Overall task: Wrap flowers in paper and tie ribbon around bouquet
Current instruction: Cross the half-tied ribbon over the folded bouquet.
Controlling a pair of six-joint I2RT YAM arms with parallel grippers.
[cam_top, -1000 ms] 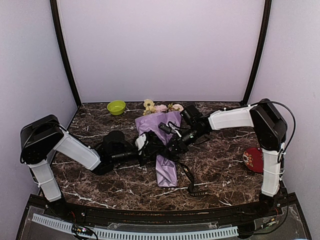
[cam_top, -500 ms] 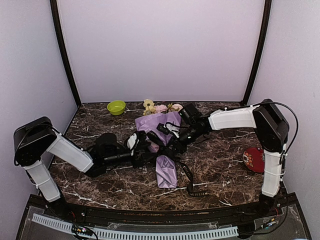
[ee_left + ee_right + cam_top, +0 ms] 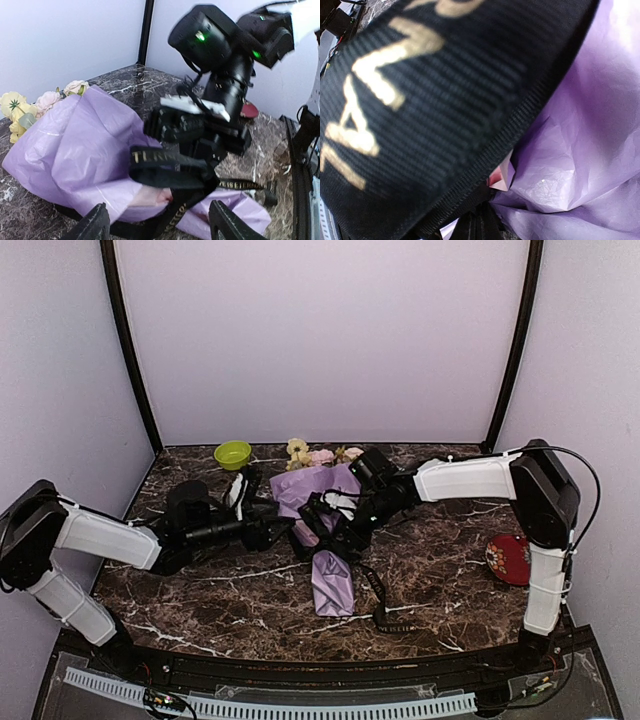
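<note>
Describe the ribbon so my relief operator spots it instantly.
On the dark marble tabletop, find the lilac tissue-paper cone at the centre. Across its narrow middle runs a flat black woven ribbon. Only it carries gold lettering.

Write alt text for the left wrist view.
The right gripper holds a loop of black, gold-lettered ribbon over the lilac paper. Pink and yellow flowers poke out at left; the open left gripper frames the bottom edge.

On the table [image 3: 200, 590] a bouquet [image 3: 315, 485], ribbon [image 3: 165, 167] across its middle, bowl [image 3: 232, 453] behind-left, dish [image 3: 508, 558] right.
</note>
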